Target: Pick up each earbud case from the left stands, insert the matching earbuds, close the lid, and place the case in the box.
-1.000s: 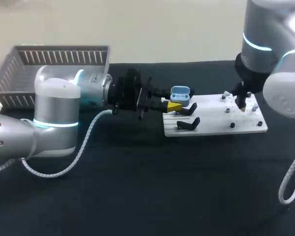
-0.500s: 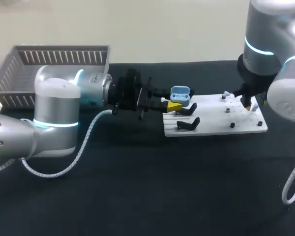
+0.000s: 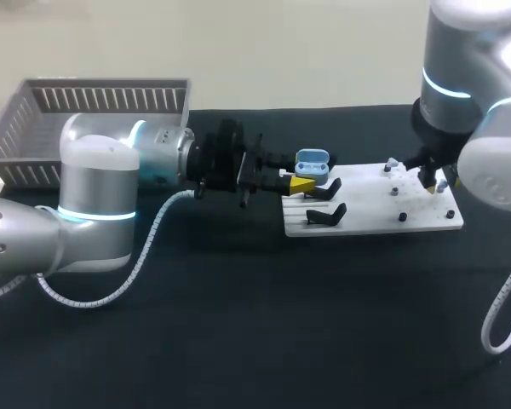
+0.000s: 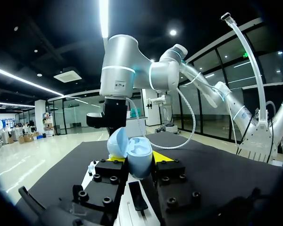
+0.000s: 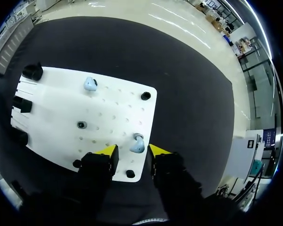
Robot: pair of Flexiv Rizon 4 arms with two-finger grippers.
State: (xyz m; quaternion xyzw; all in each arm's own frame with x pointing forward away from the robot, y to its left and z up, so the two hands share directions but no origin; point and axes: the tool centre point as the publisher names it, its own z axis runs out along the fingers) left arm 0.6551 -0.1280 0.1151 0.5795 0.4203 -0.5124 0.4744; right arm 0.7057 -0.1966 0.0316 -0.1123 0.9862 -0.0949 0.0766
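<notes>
The desk [image 3: 238, 324] is covered by a matte black cloth. The left arm [image 3: 94, 196] and the right arm [image 3: 468, 94] are smooth, rounded silver tubes, each with a glowing cyan ring at a joint. A coiled white cable hangs from each arm.

At the desk's far left corner sits a grey plastic basket [image 3: 34, 128] with slatted walls. A flat white board [image 3: 375, 209] lies right of centre. It is a rigid rectangle dotted with small holes and a few short black pegs [image 5: 145, 96]. Three dark angled stands [image 3: 326, 215] rise from its left end.

The earbud case [image 4: 139, 157] is a glossy pale-blue rounded shell. Its lid is hinged open and tipped back, so the moulded hollows inside show. It sits above the board's left end, near the stands. The left fingers [image 4: 167, 172], blocky black with bolt heads and yellow tips, are clenched on the case body from both sides. The open lid stands up above them.

Two small pale-blue earbuds rest on the board. One earbud [image 5: 90, 84] lies out in the open near the board's far edge, well apart from either arm. The other earbud [image 5: 137, 146] stands near the board's right end, directly between the yellow tips of the right fingers [image 5: 106, 153]. These fingers are spread and released, with a gap visible on each side of the bud.
</notes>
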